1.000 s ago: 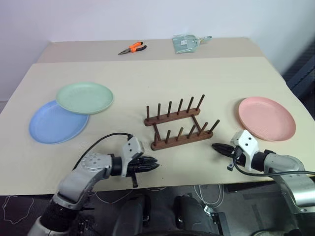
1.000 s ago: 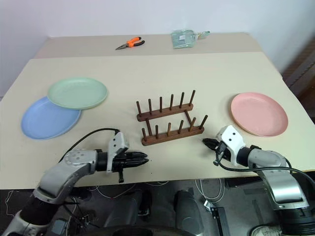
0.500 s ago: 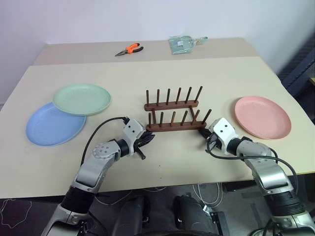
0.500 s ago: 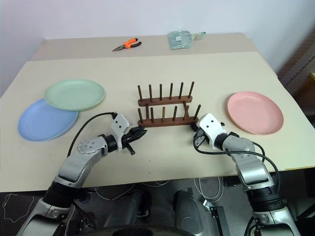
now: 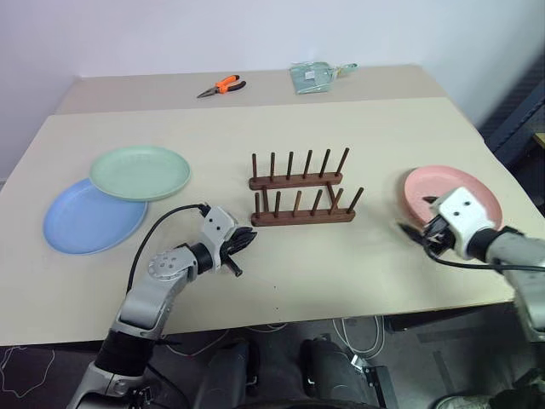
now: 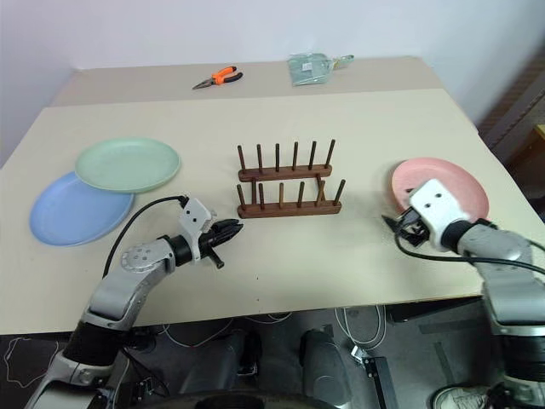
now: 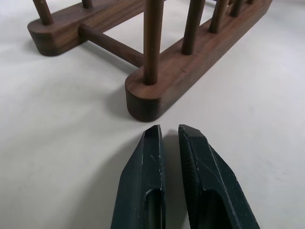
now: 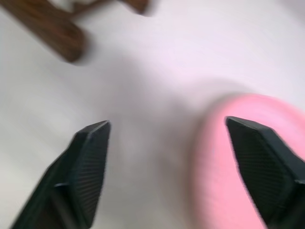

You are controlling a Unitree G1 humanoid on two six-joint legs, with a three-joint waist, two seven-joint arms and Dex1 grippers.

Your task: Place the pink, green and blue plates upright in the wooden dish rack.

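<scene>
The wooden dish rack (image 5: 302,200) stands empty mid-table, its peg rows running left to right. My left gripper (image 5: 247,241) is shut, its tips just short of the rack's left end (image 7: 157,90). At the far left the green plate (image 5: 140,172) overlaps the blue plate (image 5: 85,223). The pink plate (image 5: 477,183) lies flat at the right. My right gripper (image 8: 167,124) is open and hovers over the table at the pink plate's near left rim (image 8: 233,162), with nothing between its jaws.
Orange-handled pliers (image 5: 223,85) and a clear plastic packet (image 5: 315,75) lie on the back table. The table's front edge runs close below both arms. The right edge is just beyond the pink plate.
The rack has turned from skewed to square with the table edge. My right gripper has left the rack's right end, swung right to the pink plate and opened. The left gripper stays shut.
</scene>
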